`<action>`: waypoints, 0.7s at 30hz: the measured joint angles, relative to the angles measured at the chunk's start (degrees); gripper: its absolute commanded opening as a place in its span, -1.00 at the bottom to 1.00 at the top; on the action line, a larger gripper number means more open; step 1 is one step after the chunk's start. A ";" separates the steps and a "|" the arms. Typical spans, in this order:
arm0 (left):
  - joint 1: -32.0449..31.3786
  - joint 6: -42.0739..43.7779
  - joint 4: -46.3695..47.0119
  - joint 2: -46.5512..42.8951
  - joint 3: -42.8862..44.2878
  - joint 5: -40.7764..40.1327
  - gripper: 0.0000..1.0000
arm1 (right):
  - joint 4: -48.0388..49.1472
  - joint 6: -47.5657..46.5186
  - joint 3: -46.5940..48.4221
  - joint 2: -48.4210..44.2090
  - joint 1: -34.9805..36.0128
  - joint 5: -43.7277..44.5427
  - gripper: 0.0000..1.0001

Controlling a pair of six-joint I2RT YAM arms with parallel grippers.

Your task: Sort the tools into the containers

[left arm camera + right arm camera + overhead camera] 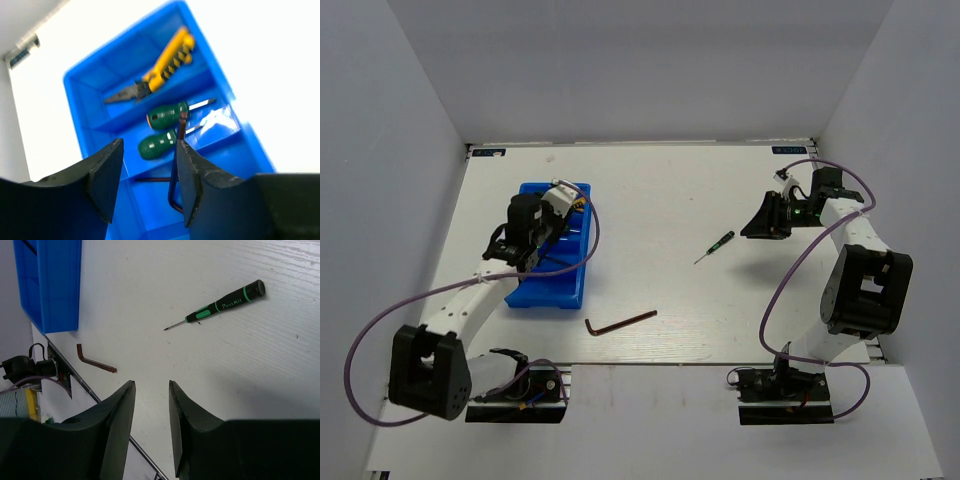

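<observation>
Left gripper [149, 146] hangs over the blue bin [82, 112], jaws wide and clamping nothing, a brown hex key [176, 160] just beside the finger at frame right, airborne or resting I cannot tell; the right gripper [151, 386] is parted and empty too. Sorting looks well along: yellow pliers [167, 62] lie in one compartment and two green screwdrivers [165, 116] in the next, while a slim screwdriver [715, 246] and another hex key [620, 323] wait on the table [720, 320], centre and lower centre overhead. Only the left wrist view shows the bin's contents, which the arm mostly hides from above.

Screwdriver [715, 246] and hex key [620, 322] lie unobstructed; the left arm [460, 305] overhangs the bin [545, 291]
</observation>
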 measured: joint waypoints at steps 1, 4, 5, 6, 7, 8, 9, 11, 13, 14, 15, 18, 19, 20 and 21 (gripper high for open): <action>-0.07 -0.42 -0.59 -1.44 0.55 0.48 0.01 | 0.00 0.00 0.00 0.00 0.00 0.00 -0.22; -0.13 -3.06 -1.79 -4.46 2.60 1.46 -0.85 | 0.00 0.00 0.00 0.02 0.00 0.00 -0.22; -0.15 -3.96 -2.10 -4.85 3.41 1.18 -1.00 | 0.00 0.00 0.00 0.00 0.00 0.00 -0.22; -0.22 -4.79 -2.49 -4.85 4.24 0.85 -1.00 | 0.00 0.02 0.00 0.00 0.00 0.00 -0.22; -0.24 -5.75 -3.26 -4.37 5.25 0.39 -1.00 | 0.00 0.02 0.00 0.00 0.00 0.00 -0.22; -0.24 -6.71 -4.37 -3.48 6.38 0.09 -1.00 | -0.02 0.02 0.00 0.00 0.00 0.00 -0.22; -0.28 -7.78 -5.68 -2.23 7.67 0.07 -1.00 | -0.02 0.02 0.00 0.02 0.00 0.00 -0.22; -0.35 -10.08 -8.70 0.33 10.03 1.99 -1.00 | -0.02 0.02 0.00 0.02 0.00 0.00 -0.22; -0.59 -12.48 -11.89 1.77 11.54 6.62 -0.84 | -0.02 0.02 0.00 0.00 0.00 0.04 -0.22; -0.92 -13.60 -13.81 2.47 12.50 9.64 -0.68 | -0.02 0.02 0.00 0.00 0.00 0.04 -0.22; -1.60 -14.64 -15.98 3.30 13.75 13.44 -0.55 | -0.02 0.02 0.00 0.02 0.00 0.04 -0.22; -5.14 -15.65 -21.40 5.16 16.33 21.70 -0.32 | -0.04 0.04 0.00 0.02 0.00 0.04 -0.22; -6.95 -15.37 -23.32 5.46 16.72 23.45 -0.32 | -0.04 0.04 0.02 0.07 0.00 0.04 -0.22; -8.72 -15.06 -25.07 5.70 16.92 24.65 -0.24 | -0.07 0.04 0.09 0.13 0.00 0.04 -0.22; -10.88 -14.60 -26.93 6.01 17.11 25.90 -0.24 | -0.15 0.04 0.24 0.35 0.00 0.04 -0.22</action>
